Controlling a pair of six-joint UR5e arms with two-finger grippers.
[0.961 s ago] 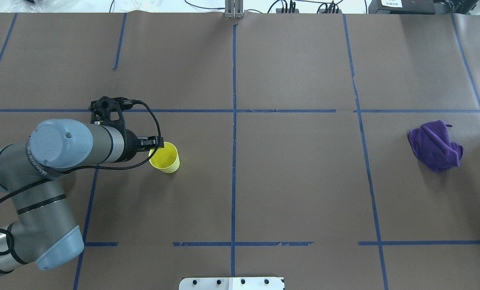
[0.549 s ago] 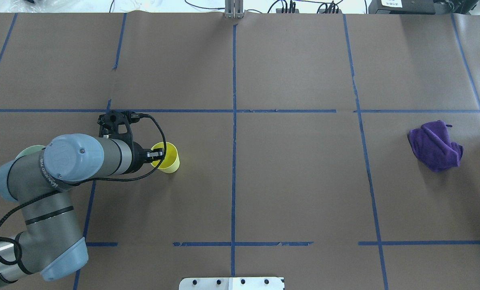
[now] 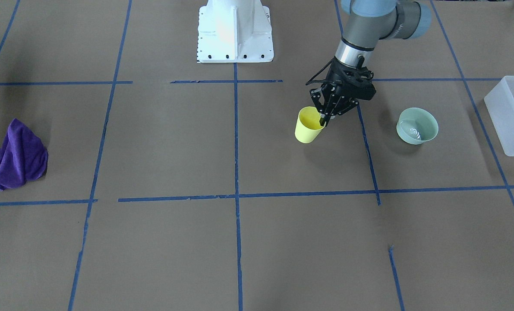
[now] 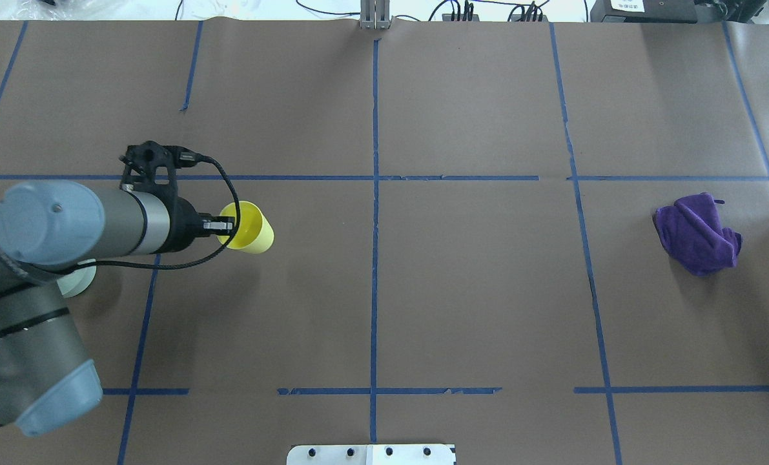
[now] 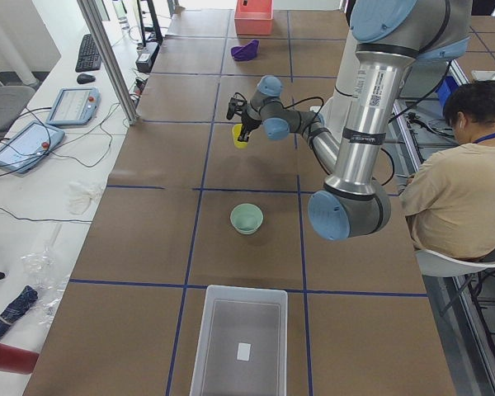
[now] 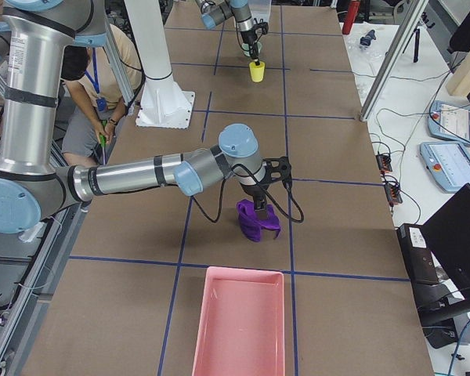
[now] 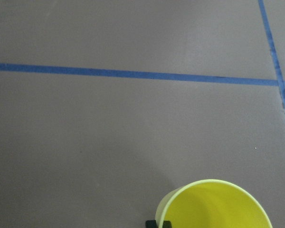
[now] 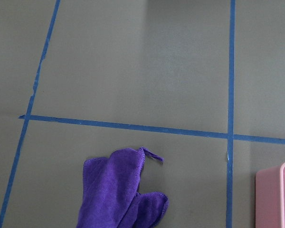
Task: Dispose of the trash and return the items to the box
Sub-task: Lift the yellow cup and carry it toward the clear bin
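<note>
My left gripper (image 4: 219, 226) is shut on the rim of the yellow cup (image 4: 248, 227), one finger inside and one outside. It holds the cup tilted, slightly above the table (image 3: 324, 121). The cup's mouth fills the bottom of the left wrist view (image 7: 213, 206). The mint-green bowl (image 3: 417, 125) stands upright between the cup and the frosted box (image 3: 511, 114). The left arm hides most of the bowl in the overhead view (image 4: 77, 279). My right gripper (image 6: 258, 213) shows only in the exterior right view, well above the table. I cannot tell whether it is open or shut.
The purple cloth (image 4: 697, 234) lies crumpled far on my right side. A pink tray (image 6: 239, 321) stands at that end of the table. Blue tape lines cross the brown table cover (image 4: 461, 290). A seated person (image 5: 458, 165) is behind the robot.
My left gripper closed on the cup's rim, then carried the cup left and farther from me. The arm swung back, and part of the bowl now shows.
</note>
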